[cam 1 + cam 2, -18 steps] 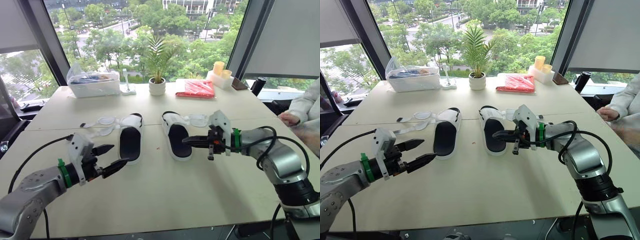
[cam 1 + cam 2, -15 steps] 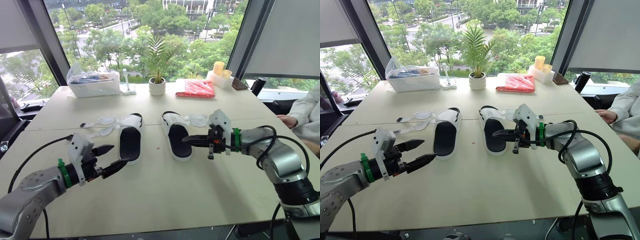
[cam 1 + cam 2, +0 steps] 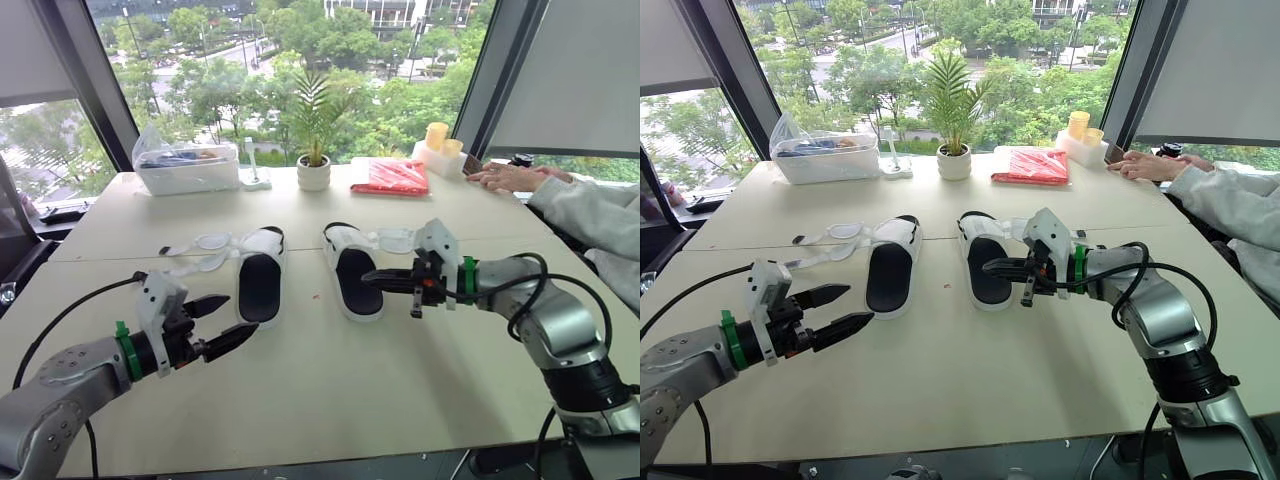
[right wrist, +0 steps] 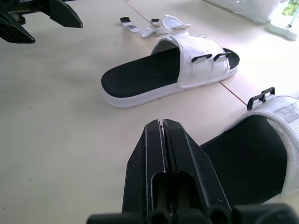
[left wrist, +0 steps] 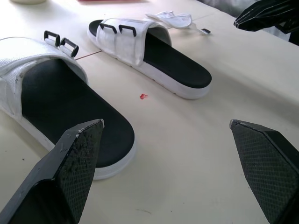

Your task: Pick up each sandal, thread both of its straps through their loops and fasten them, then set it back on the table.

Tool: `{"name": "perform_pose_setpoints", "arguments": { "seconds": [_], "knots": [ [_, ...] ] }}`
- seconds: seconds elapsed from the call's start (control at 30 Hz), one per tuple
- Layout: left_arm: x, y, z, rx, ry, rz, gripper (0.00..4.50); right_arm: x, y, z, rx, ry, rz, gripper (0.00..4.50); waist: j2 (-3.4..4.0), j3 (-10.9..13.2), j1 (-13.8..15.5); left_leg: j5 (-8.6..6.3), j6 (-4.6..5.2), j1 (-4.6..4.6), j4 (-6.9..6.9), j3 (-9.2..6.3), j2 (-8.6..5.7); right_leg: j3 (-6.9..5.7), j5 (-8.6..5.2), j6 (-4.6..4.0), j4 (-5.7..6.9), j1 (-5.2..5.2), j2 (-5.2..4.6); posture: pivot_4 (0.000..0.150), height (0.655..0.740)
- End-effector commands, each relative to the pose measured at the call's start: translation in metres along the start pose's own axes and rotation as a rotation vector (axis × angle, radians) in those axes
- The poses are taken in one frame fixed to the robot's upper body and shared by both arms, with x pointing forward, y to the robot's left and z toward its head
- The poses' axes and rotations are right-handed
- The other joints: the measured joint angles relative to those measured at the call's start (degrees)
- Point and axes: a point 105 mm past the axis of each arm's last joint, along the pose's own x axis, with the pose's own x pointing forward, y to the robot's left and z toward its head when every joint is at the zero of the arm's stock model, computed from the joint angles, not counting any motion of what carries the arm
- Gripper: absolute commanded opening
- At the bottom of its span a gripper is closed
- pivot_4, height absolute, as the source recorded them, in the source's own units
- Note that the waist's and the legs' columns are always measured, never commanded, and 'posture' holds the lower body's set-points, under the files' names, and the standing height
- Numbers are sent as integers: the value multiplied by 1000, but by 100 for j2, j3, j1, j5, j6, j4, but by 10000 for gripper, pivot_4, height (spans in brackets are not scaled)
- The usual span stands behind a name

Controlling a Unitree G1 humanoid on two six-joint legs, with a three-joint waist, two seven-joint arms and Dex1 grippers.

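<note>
Task status: not begun. Both sandals lie flat on the table (image 3: pixel 330 400), side by side and a little apart, heels toward the robot.

Left sandal (image 3: pixel 258 282): white upper band, black footbed. Its two straps (image 3: pixel 205 248) lie unthreaded on the table on its outer side. Two black loops (image 5: pixel 60 41) stand on the inner edge of the band.

Right sandal (image 3: pixel 352 278): same build. Its straps (image 3: pixel 396 240) are splayed to its outer side, unfastened.

Left gripper (image 3: pixel 240 313): fingers spread wide, holding nothing, low over the table just beside the heel of the left sandal.

Right gripper (image 3: pixel 368 278): fingers pressed together with nothing between them, tips over the right sandal's footbed.

Handling assessment: each sandal is judged light, with a foam sole that gives a little and a smooth upper that may slip under the pads. The straps look thin and limp and will likely droop once lifted. The soundest hold appears to be across the sole edge at the heel or mid-side, clear of loops and band; a strap is best pinched close to its free end.

Bystander: a person's hand (image 3: pixel 505 177) rests on the far right of the table, well apart from the sandals.
</note>
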Motion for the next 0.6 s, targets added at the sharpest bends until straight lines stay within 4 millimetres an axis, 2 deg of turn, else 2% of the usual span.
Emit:
{"name": "perform_pose_setpoints", "arguments": {
  "seconds": [0.03, 0.33, 0.43, 0.6],
  "knots": [
    [-1, -4, 11, 42, -33, -6, 44722, 2, 0, 8, -44, -31, -15, 0, 0, 0, 0, 0, 0, 0, 0, 0, 0, 0, 0, 0, 0, 0, 0, 1500, 7400],
    [1, -5, 13, 34, -41, -10, 44722, 11, -8, 4, -82, -25, -85, 0, 0, 0, -4, 0, 0, 0, 0, 0, 0, 0, 1, 2, 1, -1, 0, 1500, 7400],
    [4, -5, 13, 33, -46, -10, 45000, 22, -25, -5, -192, 30, -196, 8769, 0, 0, -4, 0, 0, 0, 0, 0, 0, 0, 1, 2, 1, -1, 0, 1500, 7400],
    [8, -7, 12, 35, -45, -17, 45000, 50, -58, -12, -477, 138, -368, 34970, 1, 1, -45, 4, -7, 1, -2, 4, -1, 3, 8, 12, 6, -7, 2, 1500, 7400]
  ]
}}
